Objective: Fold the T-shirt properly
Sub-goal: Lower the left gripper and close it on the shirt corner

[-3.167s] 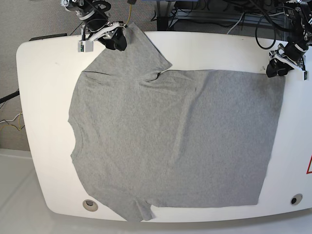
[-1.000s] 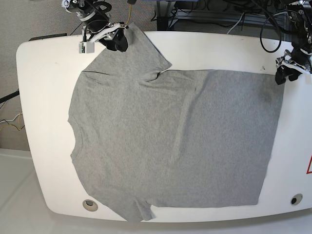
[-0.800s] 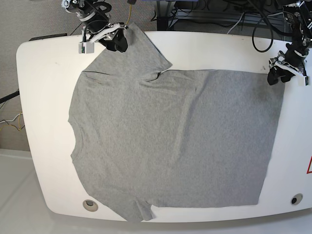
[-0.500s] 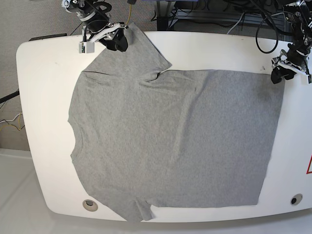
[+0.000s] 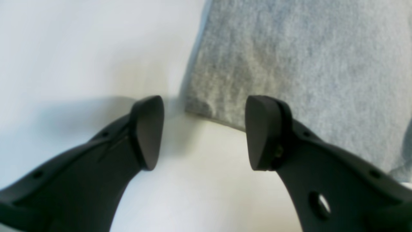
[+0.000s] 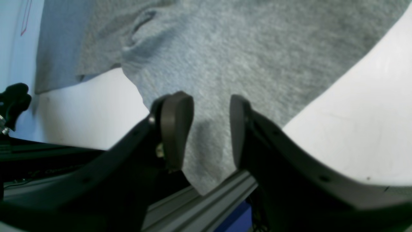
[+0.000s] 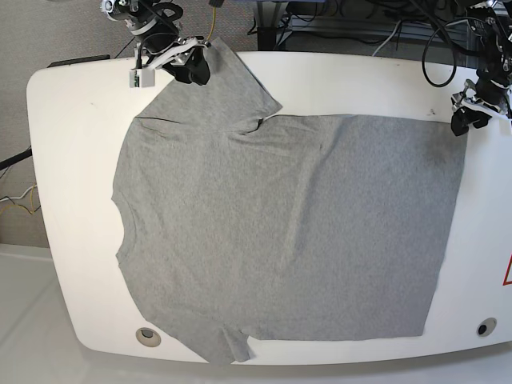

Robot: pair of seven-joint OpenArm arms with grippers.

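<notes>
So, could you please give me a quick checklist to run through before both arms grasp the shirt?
1. T-shirt spread flat on the table: ok, only slight wrinkles near the upper sleeve.
2. Left gripper open: ok.
3. Left gripper lined up with the hem corner: ok, the corner lies just ahead of the gap.
4. Right gripper open: ok.
5. Right gripper over the sleeve: ok, cloth shows between the jaws.
6. Cloth actually pinched by either gripper: not ok yet.

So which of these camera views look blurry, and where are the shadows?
Left wrist view: soft throughout, T-shirt corner and table smeared, shadow beside the left gripper. Right wrist view: right gripper fingers blurred, fabric sharper. Base view: sharp and evenly lit.
</notes>
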